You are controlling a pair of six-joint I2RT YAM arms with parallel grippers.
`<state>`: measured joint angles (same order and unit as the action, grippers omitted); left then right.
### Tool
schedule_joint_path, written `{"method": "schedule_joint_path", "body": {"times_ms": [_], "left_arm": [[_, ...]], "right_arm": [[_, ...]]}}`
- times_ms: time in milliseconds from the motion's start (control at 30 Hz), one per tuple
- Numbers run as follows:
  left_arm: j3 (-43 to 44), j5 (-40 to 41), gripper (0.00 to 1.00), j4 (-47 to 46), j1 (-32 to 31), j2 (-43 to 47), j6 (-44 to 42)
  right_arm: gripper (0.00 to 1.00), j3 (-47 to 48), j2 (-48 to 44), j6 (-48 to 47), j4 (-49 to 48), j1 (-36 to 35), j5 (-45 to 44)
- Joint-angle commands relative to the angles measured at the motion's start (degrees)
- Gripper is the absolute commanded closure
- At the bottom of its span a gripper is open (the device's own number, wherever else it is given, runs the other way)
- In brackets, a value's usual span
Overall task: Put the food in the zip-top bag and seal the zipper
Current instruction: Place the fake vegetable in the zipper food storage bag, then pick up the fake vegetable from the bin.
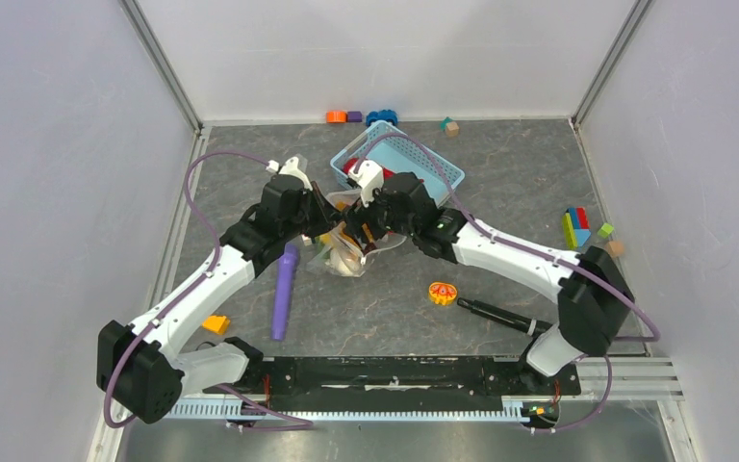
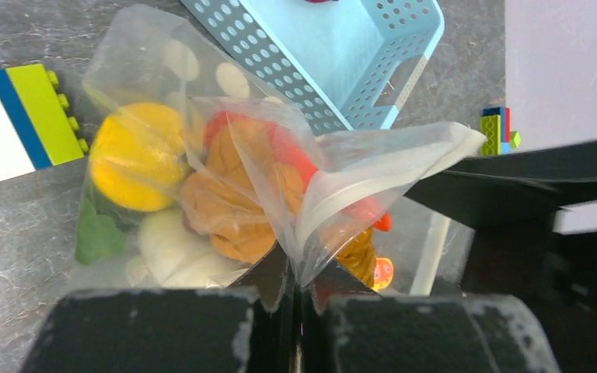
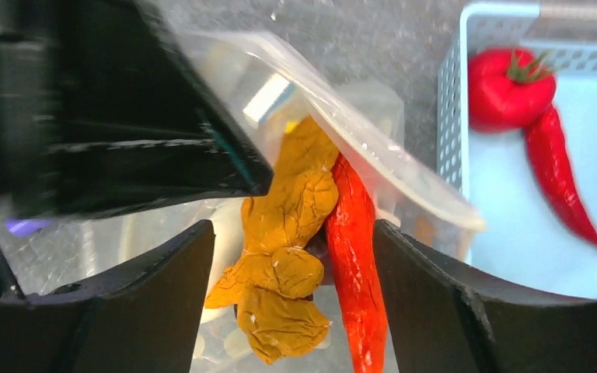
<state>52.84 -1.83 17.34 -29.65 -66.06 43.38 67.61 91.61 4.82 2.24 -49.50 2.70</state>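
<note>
The zip-top bag (image 2: 148, 85) lies on the table beside the basket and shows in the top view (image 1: 348, 258). It holds a yellow pepper (image 2: 134, 155), a white egg (image 2: 172, 245), a crumpled orange food (image 2: 225, 214) and a red chili (image 3: 355, 249). My left gripper (image 2: 299, 276) is shut on the bag's mouth edge, next to the zipper strip (image 2: 350, 194). My right gripper (image 3: 291, 237) is open at the bag's mouth, with the orange food (image 3: 288, 233) and the chili between its fingers. A red tomato (image 3: 511, 81) and a second chili (image 3: 561, 183) lie in the basket.
The light-blue basket (image 1: 421, 159) stands behind the bag. A purple stick (image 1: 286, 289) lies left of it, with an orange disc (image 1: 442, 293) and a black pen (image 1: 496, 315) in front. Blocks lie along the far wall (image 1: 358, 116), at the right (image 1: 577, 229), and near the bag (image 2: 19, 120).
</note>
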Motion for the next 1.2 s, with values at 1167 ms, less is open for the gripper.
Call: {"method": "schedule_joint_path", "body": {"times_ms": [1167], "left_arm": [[9.28,26.61,0.98,3.38,0.73,7.22,-0.75]], "right_arm": [[0.02,27.5,19.43,-29.45,10.93,26.14,17.13]]}}
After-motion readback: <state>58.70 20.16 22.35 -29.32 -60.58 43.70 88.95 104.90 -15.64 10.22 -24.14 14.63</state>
